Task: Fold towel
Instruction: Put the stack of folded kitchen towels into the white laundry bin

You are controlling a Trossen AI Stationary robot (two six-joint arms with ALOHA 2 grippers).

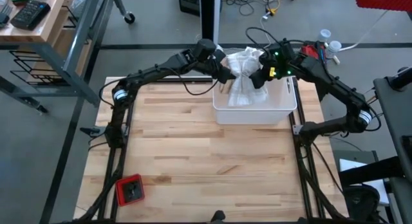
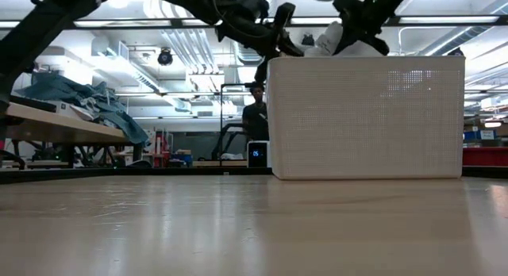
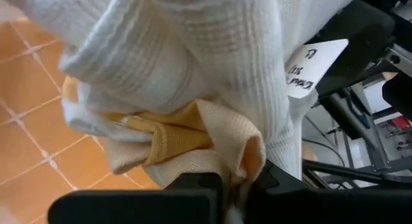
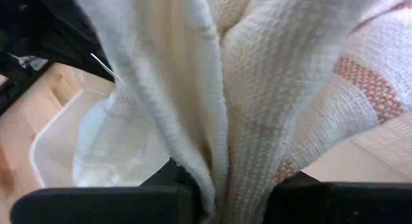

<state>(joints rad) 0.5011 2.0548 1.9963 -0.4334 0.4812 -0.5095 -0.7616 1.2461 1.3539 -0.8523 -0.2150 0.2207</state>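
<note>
Two grippers are seen over the white bin at the far side of the wooden table, each clamped on the same white towel. The left gripper is positioned at the far left corner of the bin, and its jaws are pressed together on a bunched fold of the cloth; in the left wrist view a yellow-edged layer of the towel is pinched right at the fingertips, with a small printed tag hanging beside it. The right gripper is held just to the right of it, above the far edge of the bin, and its jaws are closed on a thick vertical pleat of the towel, as the right wrist view shows. Between the two grippers the towel is gathered into a lump, and its lower part is draped down into the bin.

From table height, the bin is seen as a tall white box with both arms reaching in above its rim, and only a little of the towel is visible over the top. A person is seen standing far behind the table. A small red device is set on the near left corner of the table, well apart from the bin.
</note>
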